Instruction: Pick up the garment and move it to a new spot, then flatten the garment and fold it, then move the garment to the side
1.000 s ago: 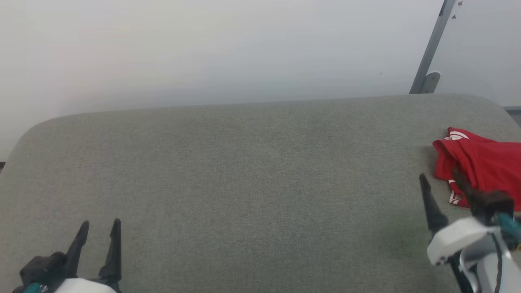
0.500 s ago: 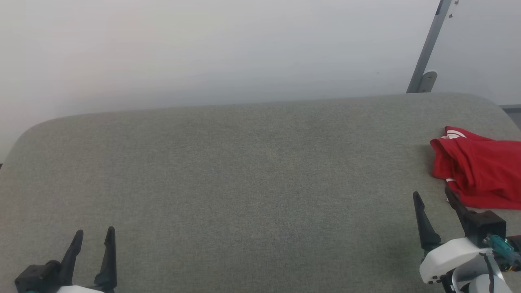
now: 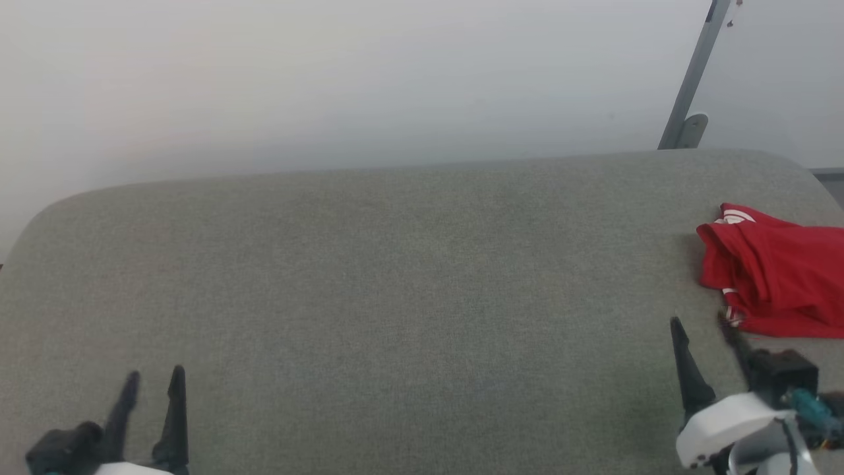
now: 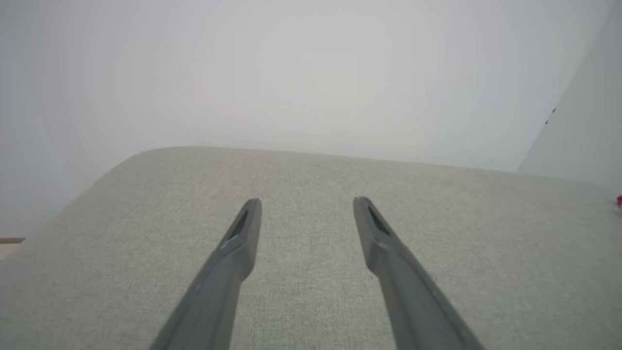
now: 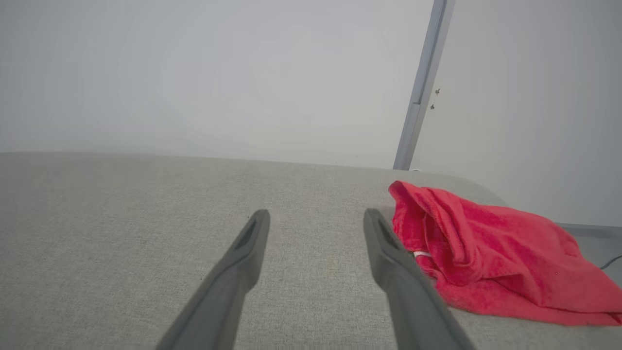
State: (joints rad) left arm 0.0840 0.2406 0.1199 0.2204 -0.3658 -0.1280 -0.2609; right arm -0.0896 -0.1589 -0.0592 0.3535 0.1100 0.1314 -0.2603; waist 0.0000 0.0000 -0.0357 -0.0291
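Observation:
The garment (image 3: 775, 274) is a red shirt with white striped trim, lying bunched at the far right of the grey padded table (image 3: 395, 277). In the right wrist view the garment (image 5: 486, 253) lies just right of my right finger. My right gripper (image 3: 700, 322) is open and empty at the lower right, its right fingertip close to the garment's near edge. My left gripper (image 3: 155, 376) is open and empty at the lower left, far from the garment. The left gripper (image 4: 307, 200) hovers over bare fabric, and the right gripper (image 5: 316, 213) does too.
A grey metal post (image 3: 692, 72) rises behind the table's far right corner against a pale wall. The table's rounded far edge (image 3: 395, 168) runs across the head view. A dark cable (image 5: 611, 262) shows past the garment in the right wrist view.
My right gripper has drawn back toward me, off the garment. My left gripper has dropped slightly lower in the head view. The garment rests where it was.

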